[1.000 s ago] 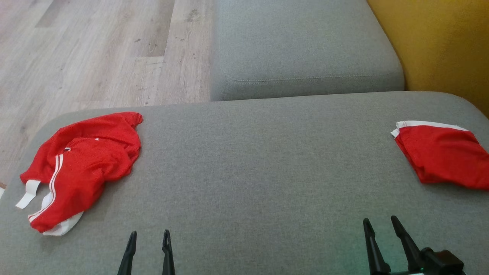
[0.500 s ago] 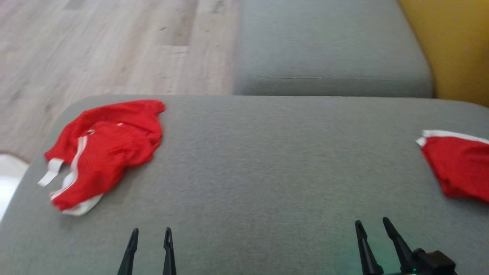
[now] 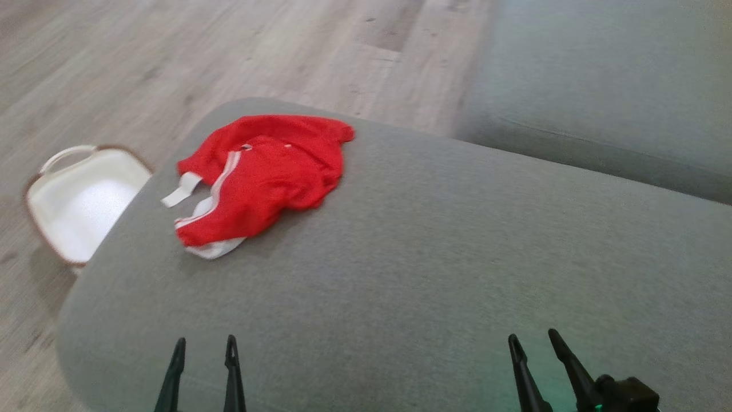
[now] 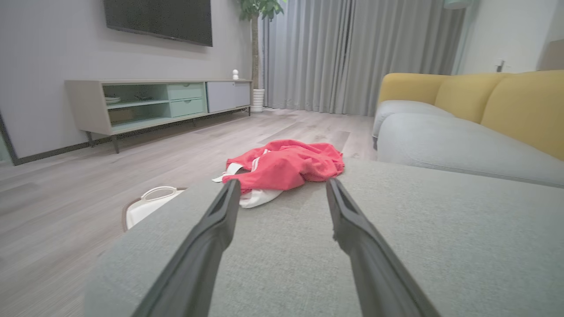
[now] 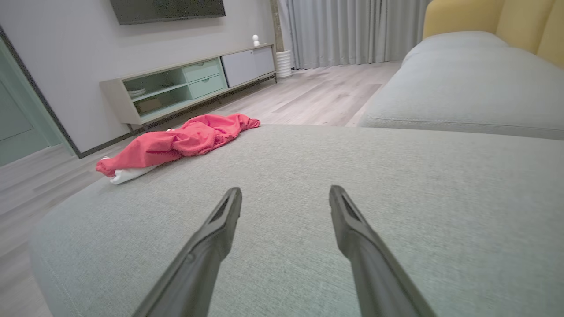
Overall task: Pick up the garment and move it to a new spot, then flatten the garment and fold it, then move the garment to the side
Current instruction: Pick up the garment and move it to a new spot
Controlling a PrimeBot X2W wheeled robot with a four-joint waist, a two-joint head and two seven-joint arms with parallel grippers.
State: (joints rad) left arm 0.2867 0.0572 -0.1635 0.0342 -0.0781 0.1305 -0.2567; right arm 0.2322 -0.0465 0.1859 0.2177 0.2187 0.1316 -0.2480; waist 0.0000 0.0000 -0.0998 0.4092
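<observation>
- Upper left of ctr in head view: red garment (image 3: 263, 177) lies crumpled on grey cushion (image 3: 429, 274), near its far-left corner. White trim + stripes show, and one white strip pokes toward the edge.
- Left edge of frame, mid-height: white tub (image 3: 86, 206) on wood floor (image 3: 171, 57), just beside that corner.
- left gripper (image 3: 205, 342): bottom edge, left of ctr. Jaws apart, nothing btw them, well short of the garment. Its wrist view has the heap straight ahead.
- right gripper (image 3: 533, 337): bottom right, likewise spread + empty, well apart from the garment.
- Step, as I read it: very start, approach only; pick-up not yet begun.
- Next move prob needs the left arm reaching fwd + down onto the heap and pinching a raised fold, not the loose strip. Then lift clear and carry toward the cushion ctr, where there's room to flatten.
</observation>
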